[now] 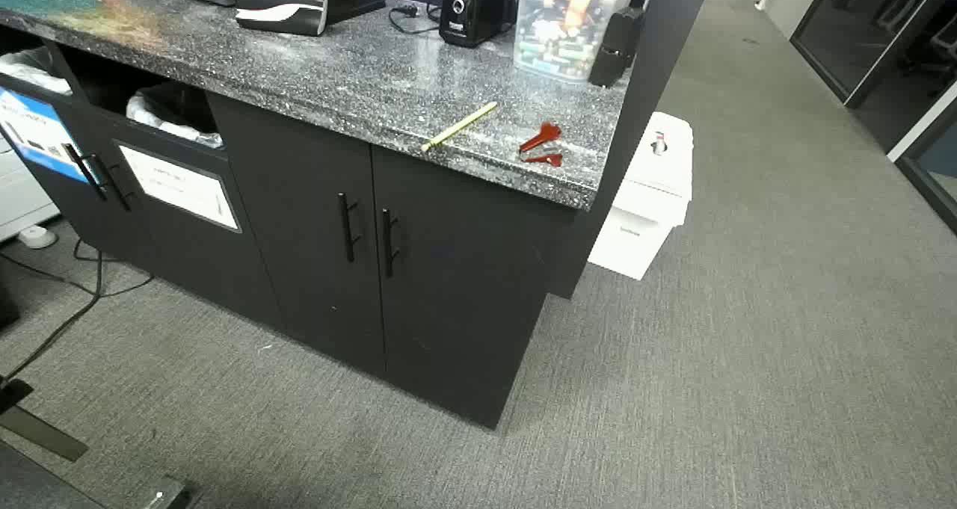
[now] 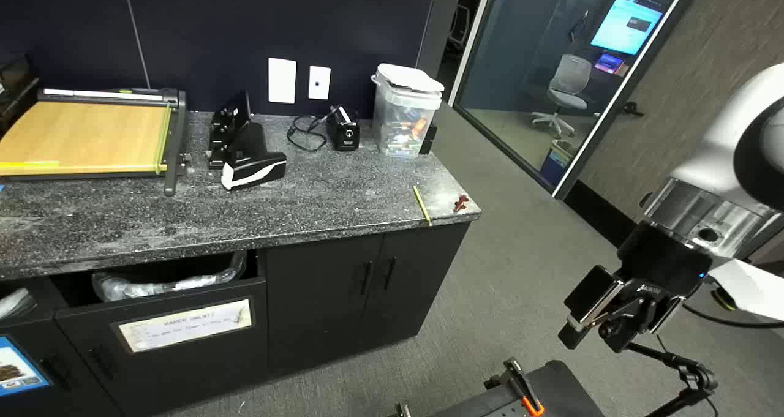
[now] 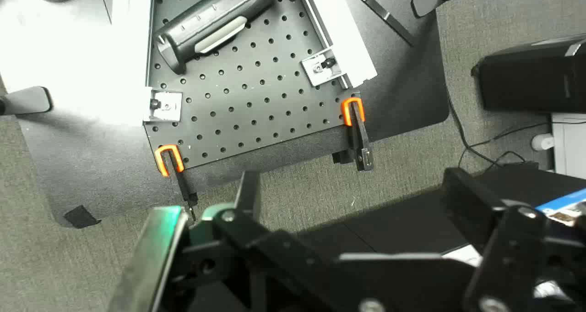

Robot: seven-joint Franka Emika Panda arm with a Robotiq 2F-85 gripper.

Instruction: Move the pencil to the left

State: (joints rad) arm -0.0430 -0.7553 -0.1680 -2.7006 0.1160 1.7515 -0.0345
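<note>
The pencil (image 1: 459,126) is a thin pale yellow stick lying flat on the speckled grey counter (image 1: 336,83), with one end at the front edge. It also shows in an exterior view (image 2: 422,205) near the counter's right end. My gripper (image 2: 593,338) hangs in the air to the right of the counter, well apart from the pencil. In the wrist view the gripper (image 3: 352,172) has its fingers wide apart with nothing between them. The pencil is out of the wrist view.
A small red object (image 2: 460,203) lies beside the pencil near the counter's corner. A clear bucket (image 2: 404,114), a black sharpener (image 2: 344,129), a black-and-white stapler (image 2: 254,171) and a paper cutter (image 2: 86,136) stand on the counter. The robot's base plate (image 3: 247,92) carries orange-tipped clamps.
</note>
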